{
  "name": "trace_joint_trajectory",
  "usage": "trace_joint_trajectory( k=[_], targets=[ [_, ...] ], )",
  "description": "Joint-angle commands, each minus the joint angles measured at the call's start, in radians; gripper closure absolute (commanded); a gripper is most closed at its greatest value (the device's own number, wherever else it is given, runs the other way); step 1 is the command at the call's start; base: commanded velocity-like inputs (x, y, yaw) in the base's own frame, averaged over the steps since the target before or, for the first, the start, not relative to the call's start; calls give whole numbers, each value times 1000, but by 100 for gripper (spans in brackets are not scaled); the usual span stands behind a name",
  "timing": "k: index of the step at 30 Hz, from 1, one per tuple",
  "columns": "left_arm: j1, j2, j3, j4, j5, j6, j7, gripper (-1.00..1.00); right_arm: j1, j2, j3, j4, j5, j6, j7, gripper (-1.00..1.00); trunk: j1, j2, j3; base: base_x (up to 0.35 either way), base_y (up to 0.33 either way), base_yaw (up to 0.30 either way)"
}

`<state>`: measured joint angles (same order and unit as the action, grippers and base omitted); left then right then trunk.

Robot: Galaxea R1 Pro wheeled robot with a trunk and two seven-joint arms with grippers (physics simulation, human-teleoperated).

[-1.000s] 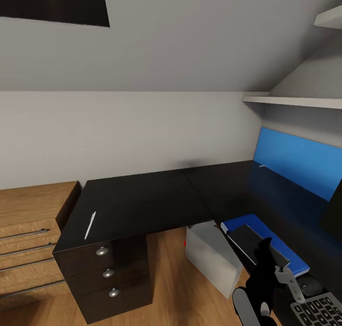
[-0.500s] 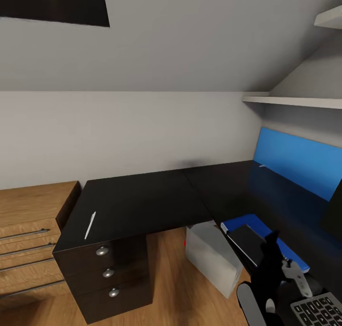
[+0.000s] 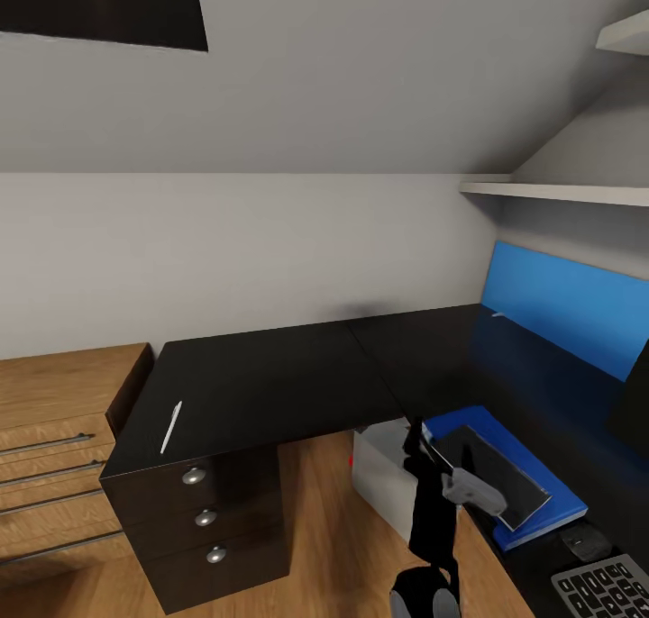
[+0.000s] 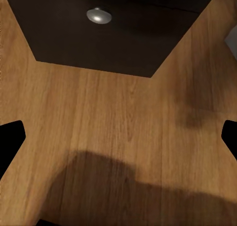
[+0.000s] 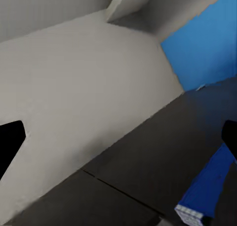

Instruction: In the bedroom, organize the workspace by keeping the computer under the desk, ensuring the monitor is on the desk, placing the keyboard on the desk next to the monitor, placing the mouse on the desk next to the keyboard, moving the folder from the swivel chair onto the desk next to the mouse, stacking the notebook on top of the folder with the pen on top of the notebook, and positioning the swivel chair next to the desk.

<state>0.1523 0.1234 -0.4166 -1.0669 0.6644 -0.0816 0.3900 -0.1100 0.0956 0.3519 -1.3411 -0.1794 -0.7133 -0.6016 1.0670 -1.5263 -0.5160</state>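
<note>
Black laminate covers the L-shaped desk (image 3: 270, 379) in the head view, where it runs from a drawer block with round silver knobs (image 3: 195, 477) at the near left corner to the right under a blue wall panel (image 3: 568, 303). The pen (image 3: 170, 426), a thin white stick, lies near the left front edge of the top, above the drawers. On the right wing the blue folder (image 3: 541, 510) lies flat with the black notebook (image 3: 496, 474) on top of it; just beside the folder's near corner sits a small dark mouse (image 3: 584, 540), and the keyboard (image 3: 606, 591) shows at the lower right corner. The dark edge of the monitor (image 3: 633, 402) stands at the right border. The light grey computer (image 3: 397, 487) stands on the wood floor (image 3: 333, 546) under the desk's inner corner. A wooden drawer chest (image 3: 63, 438) adjoins the desk on the left. The right gripper (image 3: 413, 433) points upward in front of the computer, beside the folder's near left corner; from here I cannot tell how its jaws stand. In the left wrist view, the left gripper (image 4: 118, 137) looks at the plank floor with its dark fingertips (image 4: 11, 137) spread wide at both borders and nothing between them; a black drawer front with one knob (image 4: 98, 16) lies beyond. In the right wrist view, the right gripper's fingertips (image 5: 10, 142) likewise stand wide apart and empty, facing the desk top (image 5: 148, 157), the grey wall (image 5: 84, 72), the blue panel (image 5: 207, 43) and a corner of the folder (image 5: 207, 191).
</note>
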Motion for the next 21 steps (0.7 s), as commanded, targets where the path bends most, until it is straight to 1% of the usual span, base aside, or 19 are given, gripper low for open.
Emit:
trace_joint_trajectory(
  k=[1, 2, 4, 5, 6, 7, 9, 10, 11, 14, 17, 18, 20, 21],
  targets=[
    [0, 2, -4, -1, 11, -7, 6, -100, -1, 0, 39, 16, 27, 22, -5, -100, 0, 0, -1, 0, 0, 0],
    [0, 2, -4, -1, 11, -7, 6, -100, -1, 1, 92, 40, 73, 67, -7, -100, 0, 0, -1, 0, 0, 0],
    [0, 2, -4, -1, 11, -7, 6, -100, -1, 2, 131, 60, 110, 119, -8, -100, 0, 0, -1, 0, 0, 0],
    [0, 2, -4, -1, 11, -7, 6, -100, -1, 2, 159, 73, 135, 176, -7, -100, 0, 0, -1, 0, 0, 0],
    [0, 2, -4, -1, 11, -7, 6, -100, -1, 3, 169, 77, 143, 204, -6, -100, 0, 0, -1, 0, 0, 0],
    [0, 2, -4, -1, 11, -7, 6, -100, 0, 5, 186, 83, 155, 259, -3, -100, 0, 0, -1, 0, 0, 0],
    [0, 2, -4, -1, 11, -7, 6, -100, 0, 11, 202, 87, 163, 306, 0, -100, 0, 0, -1, 0, 0, 0],
    [0, 2, -4, -1, 11, -7, 6, -100, 0, 18, 218, 90, 167, 342, 5, -100, 0, 0, -1, 0, 0, 0],
    [0, 2, -4, -1, 11, -6, 6, -100, 0, 31, 248, 89, 168, 389, 20, -100, 0, 0, -1, 0, 0, 0],
    [0, 2, -4, -1, 11, -7, 7, -100, 0, 34, 256, 67, 141, 404, 25, -100, 0, 0, -1, 0, 0, 0],
    [0, 2, -4, -1, 10, -7, 7, -100, 0, 34, 259, 39, 64, 402, 25, -100, 0, 0, -1, 0, 0, 0],
    [0, 2, -4, -1, 10, -7, 7, -100, 0, 34, 260, 37, 57, 400, 25, -100, 0, 0, -1, 0, 0, 0],
    [0, 2, -4, -1, 9, -7, 7, -100, 0, 35, 260, 35, 29, 400, 23, -100, 0, 0, -1, 0, 0, 0],
    [0, 2, -3, -1, 9, -7, 7, -100, 0, 35, 261, 34, 18, 420, 22, -100, 0, 0, -1, 0, 0, 0]
  ],
)
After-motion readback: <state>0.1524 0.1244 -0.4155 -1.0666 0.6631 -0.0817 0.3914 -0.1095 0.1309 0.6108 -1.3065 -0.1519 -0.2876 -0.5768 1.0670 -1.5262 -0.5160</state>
